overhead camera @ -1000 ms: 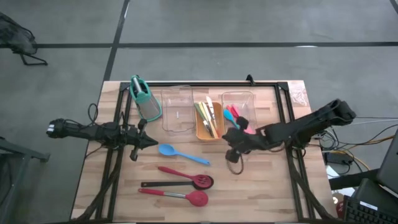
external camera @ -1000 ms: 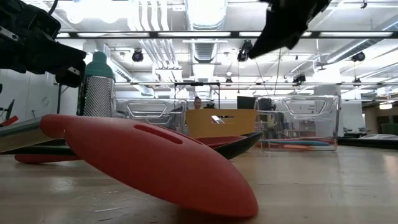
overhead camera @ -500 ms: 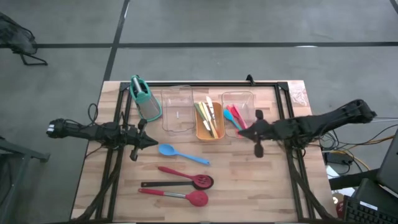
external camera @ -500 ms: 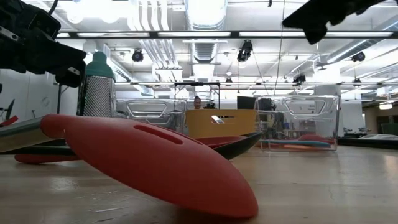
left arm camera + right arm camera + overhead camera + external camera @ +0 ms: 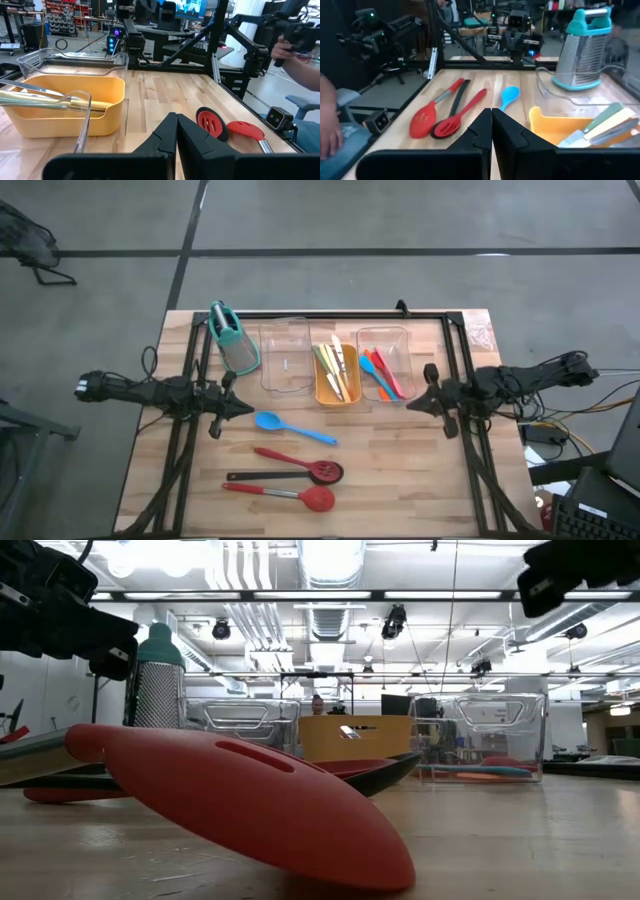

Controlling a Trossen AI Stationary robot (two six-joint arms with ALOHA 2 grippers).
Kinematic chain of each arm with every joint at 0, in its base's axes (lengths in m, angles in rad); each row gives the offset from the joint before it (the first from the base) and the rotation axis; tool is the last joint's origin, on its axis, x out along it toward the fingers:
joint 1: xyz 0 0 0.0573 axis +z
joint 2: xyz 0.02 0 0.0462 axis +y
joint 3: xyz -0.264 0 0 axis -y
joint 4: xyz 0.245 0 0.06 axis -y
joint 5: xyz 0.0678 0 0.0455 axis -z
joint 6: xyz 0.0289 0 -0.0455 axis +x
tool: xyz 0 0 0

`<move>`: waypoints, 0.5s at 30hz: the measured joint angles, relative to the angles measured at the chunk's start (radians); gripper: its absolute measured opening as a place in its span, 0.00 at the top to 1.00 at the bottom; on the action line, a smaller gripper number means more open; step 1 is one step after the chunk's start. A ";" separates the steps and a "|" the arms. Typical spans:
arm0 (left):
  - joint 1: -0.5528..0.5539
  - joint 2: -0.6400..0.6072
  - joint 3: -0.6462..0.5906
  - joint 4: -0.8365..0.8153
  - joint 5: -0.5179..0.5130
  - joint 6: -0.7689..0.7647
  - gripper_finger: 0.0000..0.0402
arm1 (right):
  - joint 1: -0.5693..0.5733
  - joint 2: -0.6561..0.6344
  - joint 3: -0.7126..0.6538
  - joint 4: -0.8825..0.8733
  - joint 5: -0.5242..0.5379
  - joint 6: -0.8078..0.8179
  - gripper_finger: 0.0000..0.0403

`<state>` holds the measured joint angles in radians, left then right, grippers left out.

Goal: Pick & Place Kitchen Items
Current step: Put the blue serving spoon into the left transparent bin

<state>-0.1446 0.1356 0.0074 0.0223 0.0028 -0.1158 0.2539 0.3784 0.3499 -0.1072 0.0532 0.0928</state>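
The left gripper and right gripper both hover with fingers fully closed, holding nothing. The blue spoon and two red-headed spoons lie loose on the table; more utensils sit in trays. Judged light, rigid and slick; grasp mid-handle.

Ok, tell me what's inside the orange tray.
The orange tray holds several slim utensils lying lengthwise: pale wooden, greenish and metallic ones, overlapping. Whatever lies beneath that pile cannot be seen, so an exact count isn't possible.
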 joint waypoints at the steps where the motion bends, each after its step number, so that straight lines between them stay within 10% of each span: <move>1: 0.000 0.000 0.000 0.000 0.000 0.000 0.97 | 0.000 -0.026 -0.027 0.019 -0.001 -0.006 0.98; 15: 0.000 0.000 0.000 0.000 0.000 0.000 0.97 | 0.001 -0.375 -0.316 0.079 -0.046 -0.014 0.98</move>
<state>-0.1444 0.1356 0.0074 0.0223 0.0026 -0.1159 0.2547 0.0035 0.0339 -0.0287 0.0068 0.0791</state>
